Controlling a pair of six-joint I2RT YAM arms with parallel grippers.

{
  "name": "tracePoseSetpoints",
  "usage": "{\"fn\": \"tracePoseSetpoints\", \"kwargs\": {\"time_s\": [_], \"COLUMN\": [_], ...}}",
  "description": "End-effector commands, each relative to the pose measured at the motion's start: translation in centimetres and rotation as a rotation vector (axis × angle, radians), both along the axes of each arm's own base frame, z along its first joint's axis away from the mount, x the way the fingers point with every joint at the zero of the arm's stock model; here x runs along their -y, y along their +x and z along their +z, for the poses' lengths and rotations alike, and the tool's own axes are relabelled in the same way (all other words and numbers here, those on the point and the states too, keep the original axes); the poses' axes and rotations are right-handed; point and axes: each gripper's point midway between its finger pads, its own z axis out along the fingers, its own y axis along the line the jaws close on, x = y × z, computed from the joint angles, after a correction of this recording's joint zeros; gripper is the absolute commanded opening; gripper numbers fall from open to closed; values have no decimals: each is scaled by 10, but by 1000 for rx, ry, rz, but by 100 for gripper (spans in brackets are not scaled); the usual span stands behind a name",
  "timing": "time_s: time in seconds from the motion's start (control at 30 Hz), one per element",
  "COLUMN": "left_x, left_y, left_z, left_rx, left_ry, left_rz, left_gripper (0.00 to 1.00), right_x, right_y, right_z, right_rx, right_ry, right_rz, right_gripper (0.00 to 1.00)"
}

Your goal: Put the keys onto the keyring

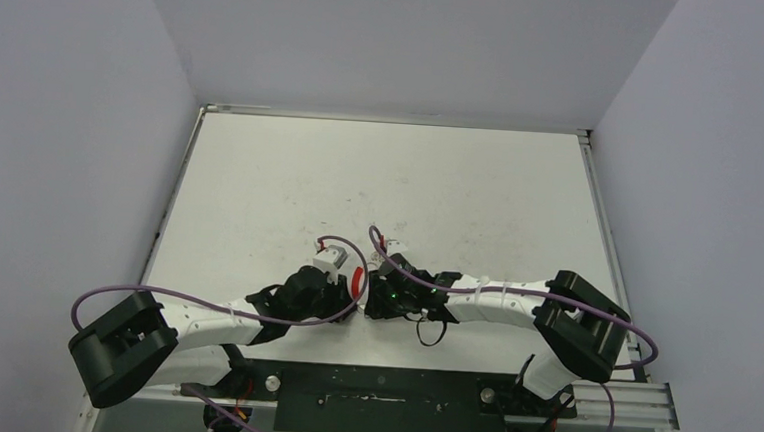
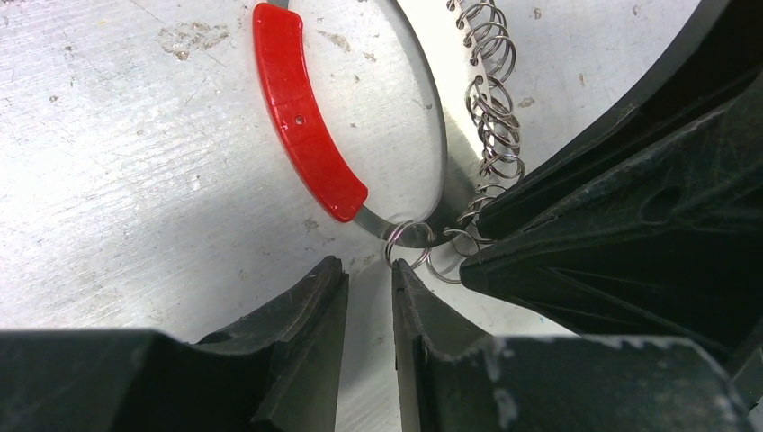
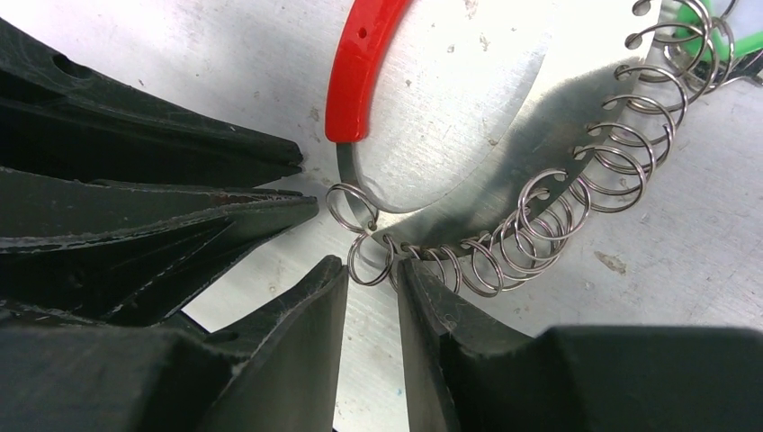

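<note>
A scuffed white table (image 1: 380,176) sits between plain grey walls (image 1: 64,106), and both arms meet near its front edge. On the left, the left gripper (image 2: 369,281) points its tips at the keyring (image 2: 306,117). Its fingers are parted by a narrow slit with bare table showing through. The keyring lies flat between the two grippers, with a red segment (image 3: 360,72) on one curve and small wire rings (image 3: 540,225) strung along the metal band. The right gripper (image 3: 373,274) has its fingers close together about one small ring; whether they pinch it cannot be told. At far right, the keys (image 3: 704,25) show only as green plastic behind the wire rings, cut off by the frame edge.
</note>
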Motion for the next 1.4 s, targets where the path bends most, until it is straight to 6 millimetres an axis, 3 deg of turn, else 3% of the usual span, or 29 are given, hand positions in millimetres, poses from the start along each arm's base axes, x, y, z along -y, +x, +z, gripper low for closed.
{"fn": "tracePoseSetpoints", "kwargs": {"time_s": [0.0, 0.4, 0.5, 0.8, 1.1, 1.23, 1.37], "left_x": [14, 22, 26, 37, 58, 59, 47], "left_y": [8, 6, 5, 4, 3, 5, 16], "left_z": [18, 32, 31, 22, 23, 24, 28], "left_rx": [40, 42, 26, -19, -58, -57, -35], "left_ry": [-51, -159, -176, -194, -251, -253, -204], "left_rz": [-12, 0, -5, -21, -56, -49, 25], "left_gripper": [24, 30, 32, 34, 35, 36, 38], "right_x": [-1, 16, 28, 67, 69, 65, 59], "right_y": [4, 7, 11, 24, 25, 20, 10], "right_z": [10, 4, -2, 5, 45, 60, 59], "right_rx": [30, 65, 91, 198, 292, 331, 369], "right_ry": [28, -41, -106, -297, -228, -178, -221], "right_rz": [-24, -35, -40, -39, 5, 43, 104], "right_gripper": [27, 18, 15, 13, 33, 39, 50]}}
